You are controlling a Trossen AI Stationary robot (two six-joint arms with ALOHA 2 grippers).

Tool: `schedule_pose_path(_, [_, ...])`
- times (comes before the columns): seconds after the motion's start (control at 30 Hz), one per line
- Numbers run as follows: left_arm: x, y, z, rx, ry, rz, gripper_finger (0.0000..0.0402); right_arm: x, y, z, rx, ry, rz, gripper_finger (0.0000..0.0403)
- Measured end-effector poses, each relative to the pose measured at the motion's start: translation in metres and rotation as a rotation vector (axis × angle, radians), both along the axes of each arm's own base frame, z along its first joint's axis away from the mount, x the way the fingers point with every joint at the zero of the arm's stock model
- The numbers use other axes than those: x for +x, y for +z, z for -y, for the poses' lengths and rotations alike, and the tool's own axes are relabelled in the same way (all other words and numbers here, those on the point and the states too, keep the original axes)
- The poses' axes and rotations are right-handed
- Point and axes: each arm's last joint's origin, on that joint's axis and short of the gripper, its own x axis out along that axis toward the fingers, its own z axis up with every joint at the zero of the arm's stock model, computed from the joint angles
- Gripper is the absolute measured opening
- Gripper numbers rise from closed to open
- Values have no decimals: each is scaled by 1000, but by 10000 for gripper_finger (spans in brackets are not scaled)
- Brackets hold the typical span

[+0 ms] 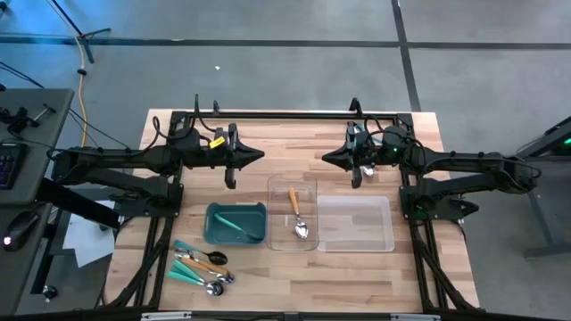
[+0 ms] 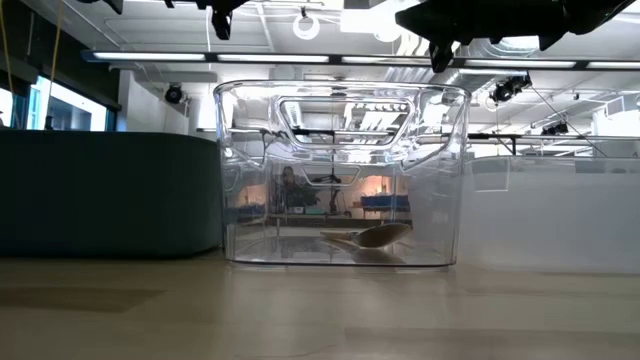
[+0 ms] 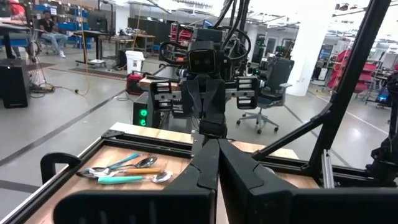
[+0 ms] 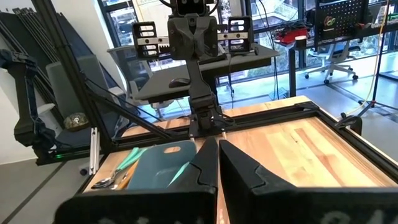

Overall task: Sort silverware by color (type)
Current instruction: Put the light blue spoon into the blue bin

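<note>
From above, the left pincer point(image 1: 257, 156) and right pincer point(image 1: 328, 159) hang closed and empty over the back of the table point(image 1: 419, 267), facing each other. An orange-handled spoon point(image 1: 296, 212) lies in the clear tray point(image 1: 272, 187); a teal utensil point(image 1: 234, 224) sits in the teal bin point(image 1: 212, 214); most of the remaining silverware point(image 1: 202, 267) lies heaped near the table's front left

At table height, the spoon's bowl point(image 2: 378, 237) rests on the tray floor

In the left wrist view, the heap point(image 3: 124, 172) lies on the wood; the right wrist view shows the bin point(image 4: 155, 163)
</note>
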Motion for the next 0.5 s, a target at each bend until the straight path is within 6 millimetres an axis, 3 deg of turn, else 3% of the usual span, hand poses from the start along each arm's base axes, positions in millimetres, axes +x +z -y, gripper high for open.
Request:
schedule_pose_path(0.33, [0,0,0,1,0,0,0,0,-2,0,27,-17,-19,0])
schedule_pose_path(0.5, [0,-1,0,13,1,-15,0,-3,-17,7,130,-237,-168,0])
